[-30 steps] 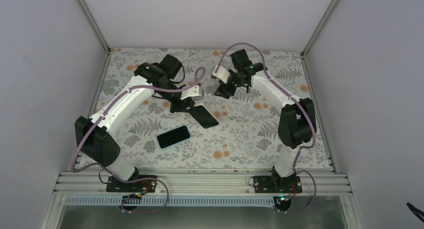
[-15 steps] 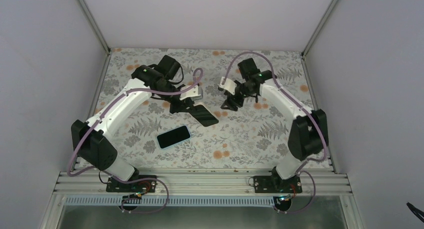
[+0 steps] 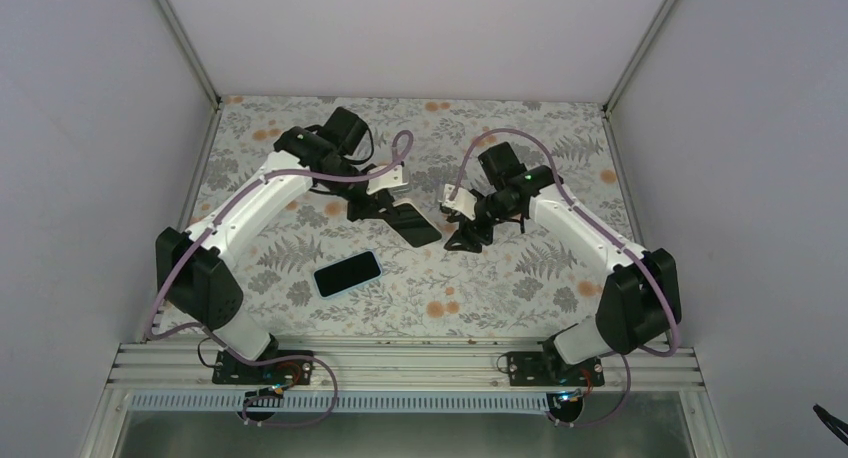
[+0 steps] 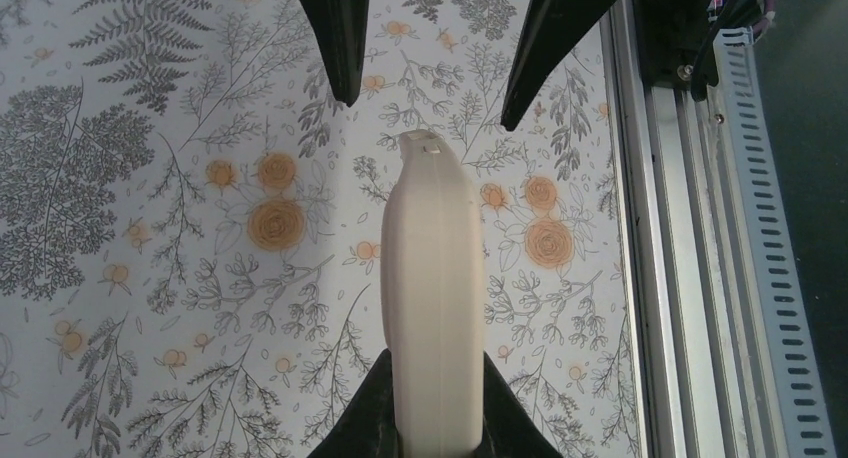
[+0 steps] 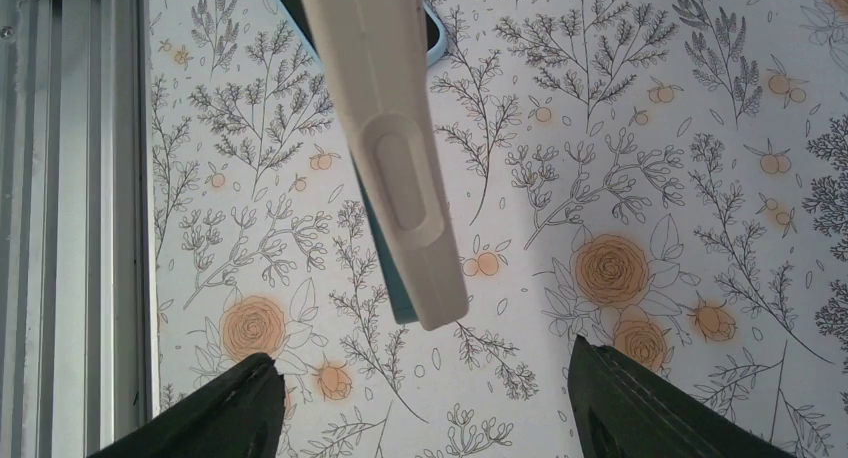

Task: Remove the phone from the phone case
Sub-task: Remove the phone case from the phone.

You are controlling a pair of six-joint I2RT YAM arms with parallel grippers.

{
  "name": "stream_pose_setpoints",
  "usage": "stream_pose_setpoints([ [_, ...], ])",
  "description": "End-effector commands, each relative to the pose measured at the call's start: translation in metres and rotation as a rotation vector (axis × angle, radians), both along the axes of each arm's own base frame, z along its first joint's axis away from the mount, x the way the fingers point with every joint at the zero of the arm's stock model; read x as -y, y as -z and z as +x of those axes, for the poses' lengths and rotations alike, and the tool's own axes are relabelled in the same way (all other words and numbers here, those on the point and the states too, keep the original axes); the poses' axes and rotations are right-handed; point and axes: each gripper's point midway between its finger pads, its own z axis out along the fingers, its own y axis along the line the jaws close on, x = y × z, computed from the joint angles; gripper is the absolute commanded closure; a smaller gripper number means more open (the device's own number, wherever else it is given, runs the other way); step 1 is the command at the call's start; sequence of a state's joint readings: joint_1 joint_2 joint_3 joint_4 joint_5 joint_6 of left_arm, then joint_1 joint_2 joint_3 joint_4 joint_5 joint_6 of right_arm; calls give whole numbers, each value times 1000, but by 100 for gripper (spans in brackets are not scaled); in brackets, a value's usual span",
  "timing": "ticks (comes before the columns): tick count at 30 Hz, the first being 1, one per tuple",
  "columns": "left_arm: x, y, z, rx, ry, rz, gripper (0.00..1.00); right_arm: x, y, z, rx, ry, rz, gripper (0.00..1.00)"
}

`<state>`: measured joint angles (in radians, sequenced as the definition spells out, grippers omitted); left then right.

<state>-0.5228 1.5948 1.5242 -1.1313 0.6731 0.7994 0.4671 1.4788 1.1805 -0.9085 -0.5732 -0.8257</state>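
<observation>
My left gripper (image 3: 377, 206) is shut on one end of a flat case (image 3: 410, 224) and holds it above the table. The case is dark on top in the top view and cream along its edge in the left wrist view (image 4: 435, 278). Whether a phone sits in it I cannot tell. A phone (image 3: 348, 273) with a black screen and light blue rim lies flat on the table, near and left of the case. My right gripper (image 3: 464, 240) is open and empty, just right of the case's free end and apart from it. The right wrist view shows the cream edge (image 5: 390, 148) with the teal rim (image 5: 398, 293) behind it.
The floral table cover (image 3: 520, 278) spans the floor between grey walls. An aluminium rail (image 3: 400, 363) runs along the near edge and shows in the left wrist view (image 4: 665, 278) and the right wrist view (image 5: 80, 178). The right gripper's black fingers (image 4: 338, 38) show beyond the case's tip.
My right arm has swung nearer, bringing its open gripper beside the case's free end. My left gripper has shifted slightly right with the case. The phone on the table has not moved.
</observation>
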Motion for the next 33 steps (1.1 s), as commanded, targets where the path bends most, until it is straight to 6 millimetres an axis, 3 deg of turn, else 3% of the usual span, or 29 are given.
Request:
stream_pose_setpoints([
  [1,10,-26,5,39,16,-83,98,-6,-5,4,31,9,41,27],
  [21,6,-28,-3,43,20,-84,98,-7,2,41,105,93,28,34],
  [33,4,-25,-6,35,21,-82,98,-3,-2,54,124,116,41,35],
])
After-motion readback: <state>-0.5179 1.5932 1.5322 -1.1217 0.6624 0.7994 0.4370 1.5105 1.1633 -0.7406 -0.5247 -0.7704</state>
